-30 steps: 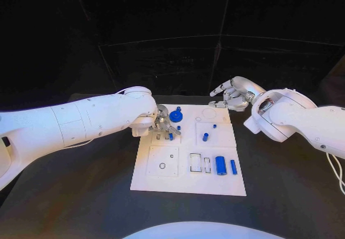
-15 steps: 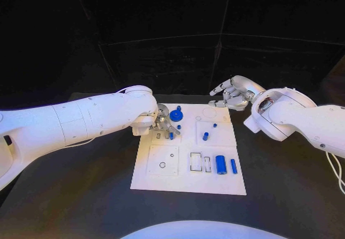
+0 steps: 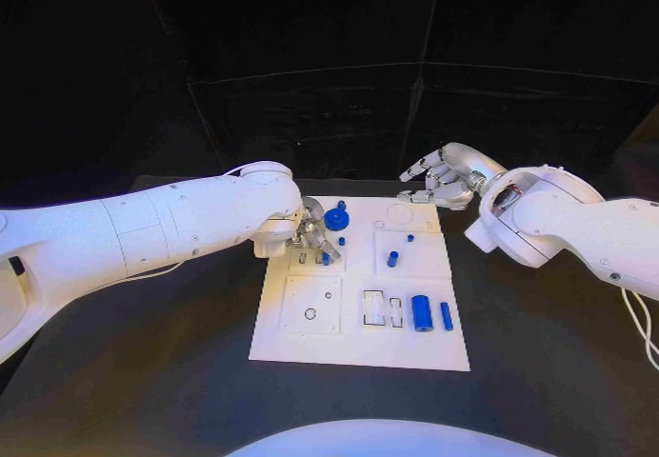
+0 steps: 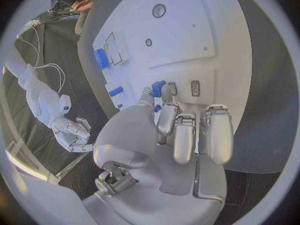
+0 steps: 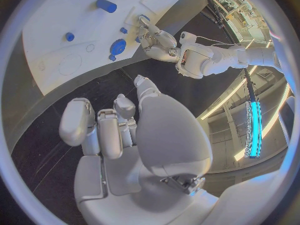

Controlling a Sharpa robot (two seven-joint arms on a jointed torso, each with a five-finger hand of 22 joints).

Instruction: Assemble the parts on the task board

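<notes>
The white task board (image 3: 360, 333) lies mid-table. My left hand (image 3: 310, 238) is low over its far left corner. In the left wrist view that left hand (image 4: 172, 130) pinches a small blue part (image 4: 158, 88) between thumb and a finger, right beside two small rectangular slots (image 4: 195, 88). A round blue part (image 3: 336, 221) stands just behind the hand. Small blue pegs (image 3: 393, 258) stand mid-board, and a blue cylinder (image 3: 422, 313) lies with a thinner blue bar (image 3: 445, 317) near the right edge. My right hand (image 3: 442, 180) hovers off the far right corner, holding nothing, fingers loosely bent.
Empty outlines and recesses (image 3: 311, 309) mark the board's near left half. The black table (image 3: 165, 362) surrounds the board. The right wrist view shows the board (image 5: 69, 65), the round blue part (image 5: 117, 46) and the left hand (image 5: 153, 37) beyond my right hand (image 5: 115, 125).
The left hand stays at the board's far left corner with barely any shift. The right hand has stayed where it was.
</notes>
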